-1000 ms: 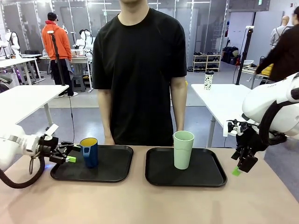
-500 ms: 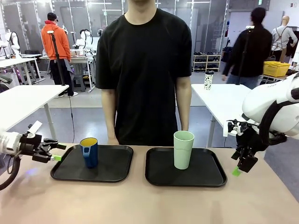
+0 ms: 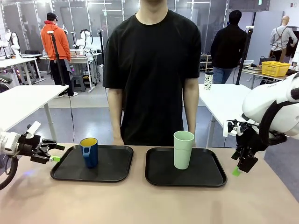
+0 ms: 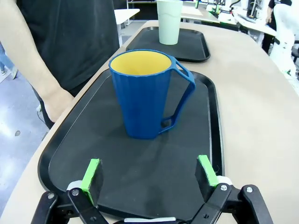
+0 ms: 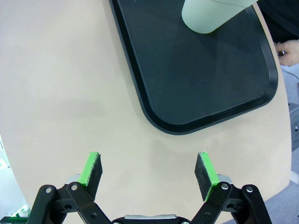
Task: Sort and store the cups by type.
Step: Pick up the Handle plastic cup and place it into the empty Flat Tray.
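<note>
A short dark blue mug (image 3: pixel 88 152) with a yellow inside stands upright on the left black tray (image 3: pixel 112 170). My left gripper (image 3: pixel 57 153) hovers open at that tray's left edge, a short way from the mug. In the left wrist view the mug (image 4: pixel 145 93) sits ahead of the open left gripper (image 4: pixel 149 173), its handle turned right. The pale mint tumbler (image 3: pixel 183 149) stands upright on the right black tray (image 3: pixel 205 175). My right gripper (image 3: pixel 237 170) hangs open beyond that tray's right edge, above the table. In the right wrist view the right gripper (image 5: pixel 149 172) is over bare table, with the tumbler (image 5: pixel 210 14) far ahead.
A person in a black shirt stands at the far side behind both trays, with one hand (image 4: pixel 53 102) by the left tray and the other hand (image 5: pixel 289 46) by the right tray. Bare tan tabletop (image 3: pixel 140 203) runs along the front. A spotted white cup (image 3: pixel 208 80) stands on a table behind.
My left gripper has drawn back to the left, away from the blue mug, and is now nearly still. The right arm has not moved. The person has shifted slightly right.
</note>
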Action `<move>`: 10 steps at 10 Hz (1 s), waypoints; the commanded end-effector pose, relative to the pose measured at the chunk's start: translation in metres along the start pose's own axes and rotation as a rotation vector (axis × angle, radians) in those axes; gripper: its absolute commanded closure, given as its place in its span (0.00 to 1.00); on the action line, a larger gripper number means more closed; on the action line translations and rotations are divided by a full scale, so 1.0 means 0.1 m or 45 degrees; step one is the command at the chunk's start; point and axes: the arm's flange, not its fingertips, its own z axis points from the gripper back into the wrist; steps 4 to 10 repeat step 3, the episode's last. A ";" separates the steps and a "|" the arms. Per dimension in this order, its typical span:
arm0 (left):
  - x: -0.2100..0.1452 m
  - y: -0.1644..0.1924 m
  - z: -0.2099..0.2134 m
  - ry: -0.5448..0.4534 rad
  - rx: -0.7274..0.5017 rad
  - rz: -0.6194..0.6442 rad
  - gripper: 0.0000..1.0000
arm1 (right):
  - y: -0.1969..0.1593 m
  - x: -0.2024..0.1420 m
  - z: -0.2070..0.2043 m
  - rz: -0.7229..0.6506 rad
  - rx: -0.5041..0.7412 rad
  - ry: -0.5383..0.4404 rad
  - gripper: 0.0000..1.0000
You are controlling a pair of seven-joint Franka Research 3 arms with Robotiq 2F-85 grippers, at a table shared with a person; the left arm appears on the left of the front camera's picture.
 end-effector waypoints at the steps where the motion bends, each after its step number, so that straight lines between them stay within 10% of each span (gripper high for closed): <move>1: 0.01 0.04 0.00 -0.012 -0.001 -0.005 0.00 | -0.01 0.00 -0.01 -0.001 -0.006 -0.009 0.00; 10: 0.01 0.04 0.00 -0.012 -0.001 -0.005 0.00 | -0.01 0.00 -0.01 -0.001 -0.006 -0.009 0.00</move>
